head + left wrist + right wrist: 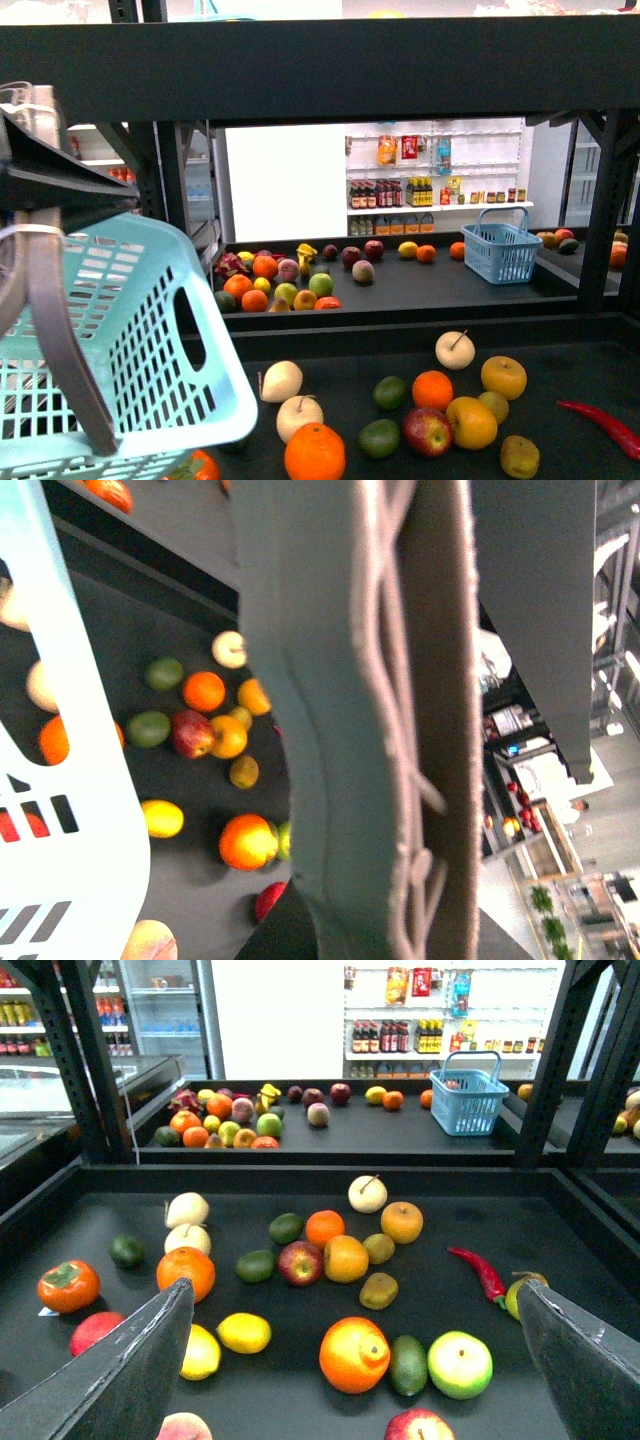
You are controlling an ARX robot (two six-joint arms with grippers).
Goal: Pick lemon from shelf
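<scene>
Lemon [244,1332] is seen lying on the near part of the black deck of the shelf [470,1210], just beside another yellow fruit [203,1350] and near a large orange [354,1354], untouched. Right gripper [353,1295] is held over the deck, jaws spread wide, nothing between them. Left jaws cannot be told: the left wrist view is blocked close up, beside a pale blue basket [120,330].

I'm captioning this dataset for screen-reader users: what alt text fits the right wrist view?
The right gripper hangs open above the black shelf deck, its grey fingers framing scattered fruit. A yellow lemon lies close to one finger, among oranges, apples and a red chilli; a blue basket stands on the rack behind.
</scene>
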